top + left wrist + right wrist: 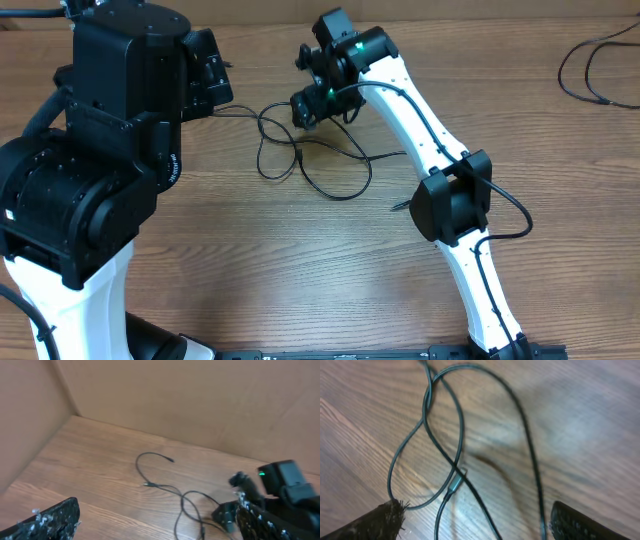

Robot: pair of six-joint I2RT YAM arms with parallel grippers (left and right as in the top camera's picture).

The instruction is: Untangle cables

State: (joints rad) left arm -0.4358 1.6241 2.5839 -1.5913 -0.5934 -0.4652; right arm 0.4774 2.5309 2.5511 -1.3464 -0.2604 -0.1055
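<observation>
- Here the cables (pixel 454 482) lie in loose crossed loops in the middle of the table (pixel 250 270), running mostly left to right.
- The right gripper (pixel 312 108) hovers over their far side, its jaws spread wide and empty, astride a crossing.
- The left gripper (pixel 212 75), spread and empty too, is farther away.

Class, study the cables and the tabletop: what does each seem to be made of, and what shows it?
The cables: probably plastic or rubber sheathing, dark with a slight sheen, since they bend in smooth loops. The tabletop: wood or wood-look laminate, matt brown, judged by its grain lines; which one cannot be told.
</observation>
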